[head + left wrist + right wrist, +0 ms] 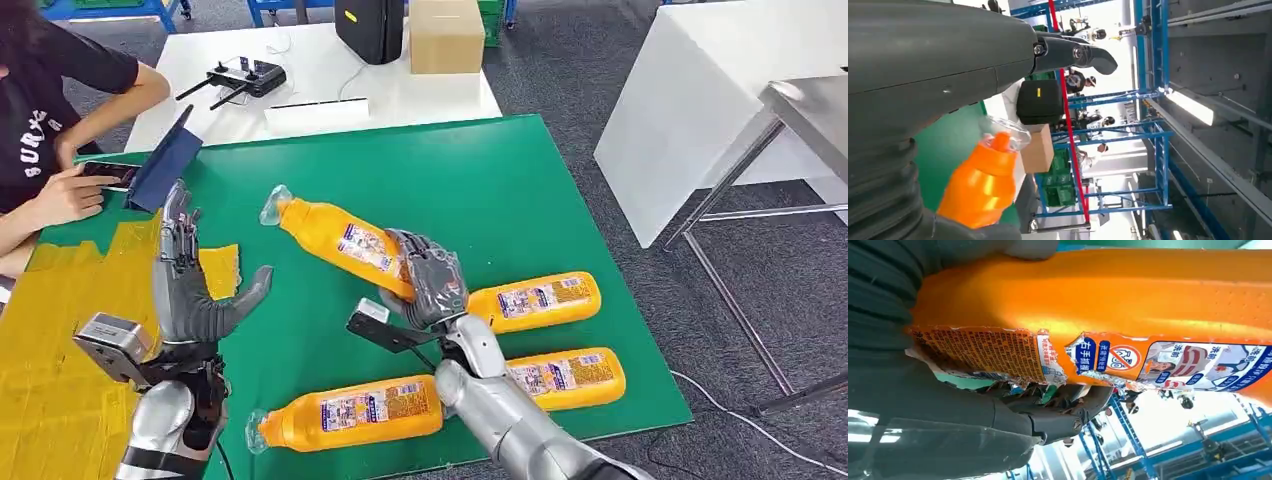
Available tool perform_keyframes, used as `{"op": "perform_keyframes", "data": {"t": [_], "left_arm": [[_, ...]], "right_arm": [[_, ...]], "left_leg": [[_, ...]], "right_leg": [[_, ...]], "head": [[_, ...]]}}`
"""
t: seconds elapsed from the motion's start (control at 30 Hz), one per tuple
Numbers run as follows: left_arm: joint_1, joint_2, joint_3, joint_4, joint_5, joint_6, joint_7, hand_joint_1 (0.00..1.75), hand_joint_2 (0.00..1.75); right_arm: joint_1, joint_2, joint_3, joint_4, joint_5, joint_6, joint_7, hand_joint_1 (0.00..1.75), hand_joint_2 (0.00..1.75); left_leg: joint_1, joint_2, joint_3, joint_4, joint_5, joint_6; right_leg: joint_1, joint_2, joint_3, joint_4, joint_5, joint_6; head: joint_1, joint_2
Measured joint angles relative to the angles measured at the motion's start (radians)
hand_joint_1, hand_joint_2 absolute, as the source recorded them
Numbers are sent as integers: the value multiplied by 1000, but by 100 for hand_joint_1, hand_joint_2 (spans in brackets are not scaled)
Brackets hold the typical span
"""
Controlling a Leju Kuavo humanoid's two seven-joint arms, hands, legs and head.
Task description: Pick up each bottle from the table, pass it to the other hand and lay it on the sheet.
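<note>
Right robot hand [432, 283] grips orange bottle [335, 236] above green desk [520, 190] — left robot hand [195, 290] spread, empty, beside yellow sheet [60, 350].

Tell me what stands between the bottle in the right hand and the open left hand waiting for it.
Nothing visible does. The right hand holds the bottle above the green mat, its cap end toward the open left hand. The other bottles lie lower, off that line.
</note>
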Motion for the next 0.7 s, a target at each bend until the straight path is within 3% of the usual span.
{"op": "perform_keyframes", "data": {"t": [0.13, 0.27, 0.7], "left_arm": [[1, 1, -8, -5, 54, -82, 18, 0, 175], [-3, 17, -36, 6, 325, -408, 85, 0, 175], [-91, 54, -124, 148, 360, -507, 164, 0, 175]], "right_arm": [[44, 4, -52, -92, -91, 0, -98, 175, 175], [97, 6, -81, -218, -248, 56, -154, 175, 175], [196, 6, -90, -412, -423, 201, -216, 175, 175]], "left_leg": [[0, 0, 0, 0, 0, 0], [0, 0, 0, 0, 0, 0], [0, 0, 0, 0, 0, 0]], "right_leg": [[0, 0, 0, 0, 0, 0], [0, 0, 0, 0, 0, 0], [0, 0, 0, 0, 0, 0]], "head": [[0, 0], [0, 0], [0, 0]]}}
